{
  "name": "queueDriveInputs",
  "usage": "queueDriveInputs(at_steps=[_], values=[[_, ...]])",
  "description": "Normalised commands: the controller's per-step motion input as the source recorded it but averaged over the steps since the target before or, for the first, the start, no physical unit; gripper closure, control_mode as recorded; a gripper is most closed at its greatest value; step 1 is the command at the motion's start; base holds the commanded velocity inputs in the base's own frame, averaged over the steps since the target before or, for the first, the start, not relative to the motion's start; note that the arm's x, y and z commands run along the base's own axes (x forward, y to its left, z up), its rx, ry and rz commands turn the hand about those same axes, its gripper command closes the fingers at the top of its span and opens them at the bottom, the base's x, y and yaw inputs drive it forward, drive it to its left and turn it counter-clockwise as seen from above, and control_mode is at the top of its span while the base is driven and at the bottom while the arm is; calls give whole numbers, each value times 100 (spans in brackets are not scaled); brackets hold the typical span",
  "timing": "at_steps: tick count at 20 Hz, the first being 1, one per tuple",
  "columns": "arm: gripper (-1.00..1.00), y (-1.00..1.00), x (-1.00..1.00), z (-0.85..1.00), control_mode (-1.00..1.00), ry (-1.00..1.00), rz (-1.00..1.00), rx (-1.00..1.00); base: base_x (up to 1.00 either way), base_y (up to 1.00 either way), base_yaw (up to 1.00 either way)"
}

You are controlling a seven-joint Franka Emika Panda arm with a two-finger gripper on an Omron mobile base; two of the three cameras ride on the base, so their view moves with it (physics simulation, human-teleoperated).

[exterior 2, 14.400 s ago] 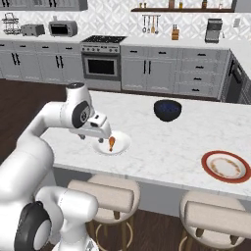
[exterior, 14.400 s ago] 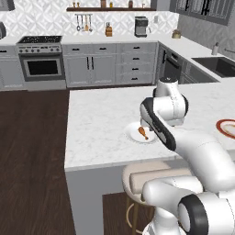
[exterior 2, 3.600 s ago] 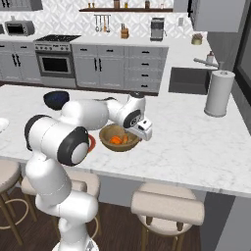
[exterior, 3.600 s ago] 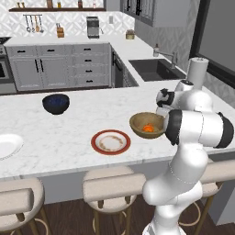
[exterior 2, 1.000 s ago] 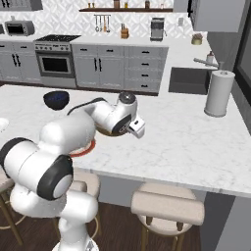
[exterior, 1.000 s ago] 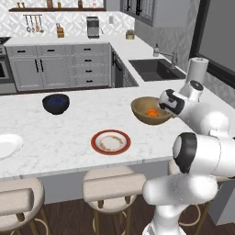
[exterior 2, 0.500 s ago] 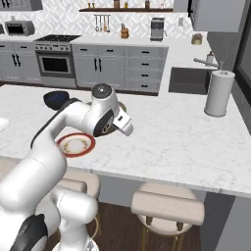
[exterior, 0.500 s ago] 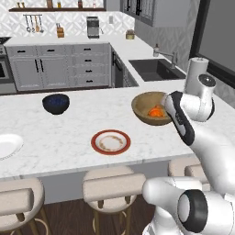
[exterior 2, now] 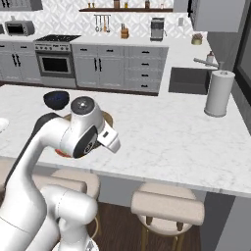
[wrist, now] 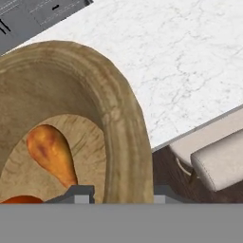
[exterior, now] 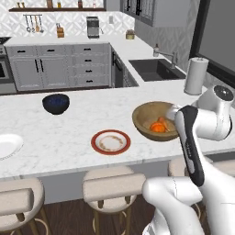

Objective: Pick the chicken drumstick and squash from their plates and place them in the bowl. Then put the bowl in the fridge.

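My gripper (wrist: 121, 193) is shut on the rim of the wooden bowl (wrist: 118, 118), one fingertip inside the wall and one outside. The bowl (exterior: 146, 115) hangs tilted over the island counter near its front edge, held at its right side. In it lie the golden-brown chicken drumstick (wrist: 50, 152) and the orange squash (exterior: 158, 127), whose edge (wrist: 21, 200) shows beside the drumstick. The red-rimmed plate (exterior: 110, 141) sits bare left of the bowl and the white plate (exterior: 7, 146) at the far left. I cannot tell whether the tall dark panel (exterior: 215, 41) is the fridge.
A dark blue bowl (exterior: 56, 102) rests at the back left of the island counter (exterior: 73, 133). A paper towel roll (exterior: 195, 75) stands beside the sink (exterior: 156, 69). Padded stools (exterior: 114, 188) line the counter's front edge. My own arm (exterior 2: 73, 132) blocks most of the bowl in the right base view.
The arm has swung round and drawn the bowl a little nearer the counter's front edge. Its grip on the rim has held, and both foods stayed inside.
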Motion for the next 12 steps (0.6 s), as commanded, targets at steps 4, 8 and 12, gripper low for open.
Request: queueDriveInputs(at_steps=[4, 8, 12], values=[[100, 10, -55, 0, -100, 4, 0, 0, 0, 0, 0], [100, 0, 0, -11, -100, 17, 0, -1, 0, 0, 0], [100, 0, 0, 0, -100, 0, 0, 0, 0, 0, 0]])
